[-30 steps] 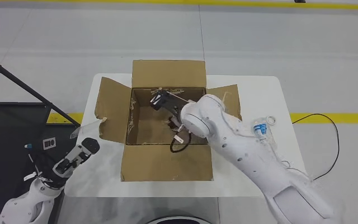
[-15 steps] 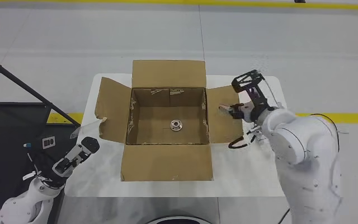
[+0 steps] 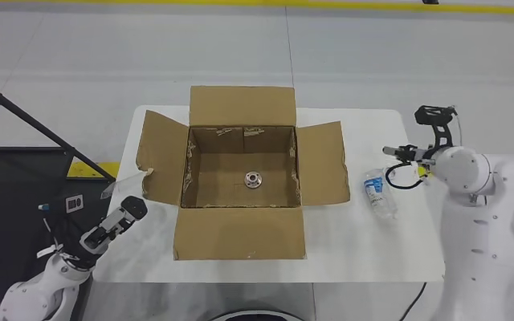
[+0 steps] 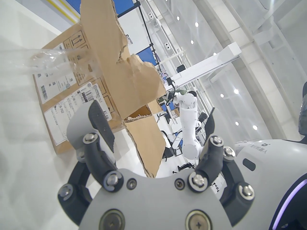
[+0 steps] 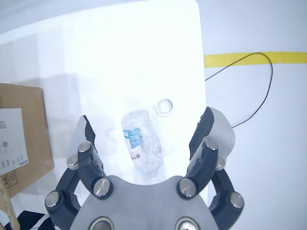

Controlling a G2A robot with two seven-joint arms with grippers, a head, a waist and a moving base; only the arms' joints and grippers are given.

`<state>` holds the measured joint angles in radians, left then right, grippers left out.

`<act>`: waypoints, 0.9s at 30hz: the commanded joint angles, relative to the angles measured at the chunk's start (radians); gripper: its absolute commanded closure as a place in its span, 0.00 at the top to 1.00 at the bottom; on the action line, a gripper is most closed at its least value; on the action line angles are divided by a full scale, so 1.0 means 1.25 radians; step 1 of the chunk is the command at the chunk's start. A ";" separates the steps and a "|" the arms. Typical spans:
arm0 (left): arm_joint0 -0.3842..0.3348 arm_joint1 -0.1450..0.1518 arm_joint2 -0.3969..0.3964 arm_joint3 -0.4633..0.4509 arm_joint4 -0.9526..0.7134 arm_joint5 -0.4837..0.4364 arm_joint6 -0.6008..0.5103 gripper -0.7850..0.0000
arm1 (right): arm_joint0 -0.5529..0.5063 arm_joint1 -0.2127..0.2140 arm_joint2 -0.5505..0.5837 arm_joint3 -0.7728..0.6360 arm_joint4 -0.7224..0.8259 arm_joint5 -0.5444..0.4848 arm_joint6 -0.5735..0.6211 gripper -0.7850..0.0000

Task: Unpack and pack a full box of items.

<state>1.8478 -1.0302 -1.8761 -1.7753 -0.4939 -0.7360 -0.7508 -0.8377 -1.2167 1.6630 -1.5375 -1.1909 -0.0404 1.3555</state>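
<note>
From above: open box (image 3: 241, 104) mid-table, bottle (image 3: 377, 193) lying just right of its flap. Left wrist: left gripper (image 4: 153, 113) spread, empty, near box side with white printed labels (image 4: 56, 120). Right wrist: right gripper (image 5: 146, 118) wide apart over blue-labelled bottle

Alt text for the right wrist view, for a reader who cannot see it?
The open right hand hovers over a crumpled clear plastic bottle lying on its side on a white table. A small white ring lies close beside the bottle, and a cardboard box stands on the same table.
</note>
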 commanded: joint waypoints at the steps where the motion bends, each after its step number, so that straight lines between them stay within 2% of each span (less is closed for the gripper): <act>1: 0.002 -0.001 0.001 -0.003 0.005 0.001 0.005 1.00 | 0.014 0.003 -0.003 0.042 0.000 -0.020 0.009 1.00; 9: 0.000 -0.004 0.012 -0.017 0.029 0.013 0.020 1.00 | 0.054 0.012 -0.033 0.172 -0.093 0.012 0.003 1.00; 12: -0.001 -0.005 0.013 -0.016 0.034 0.015 0.023 1.00 | 0.072 0.015 -0.042 0.220 -0.101 0.002 0.005 0.79; 16: -0.004 -0.006 0.016 -0.015 0.037 0.019 0.023 1.00 | 0.093 0.015 -0.061 0.268 -0.106 -0.003 0.005 0.71; 22: -0.007 -0.007 0.017 -0.016 0.038 0.021 0.020 1.00 | 0.129 0.012 -0.087 0.356 -0.089 0.007 -0.031 0.48; 27: -0.008 -0.007 0.014 -0.011 0.034 0.022 0.018 1.00 | 0.165 0.010 -0.109 0.424 -0.083 0.017 -0.055 0.46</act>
<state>1.8382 -1.0391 -1.8581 -1.7892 -0.4493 -0.7081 -0.7279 -0.6394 -1.2041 1.5306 -1.0221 -1.2964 -0.0222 1.2907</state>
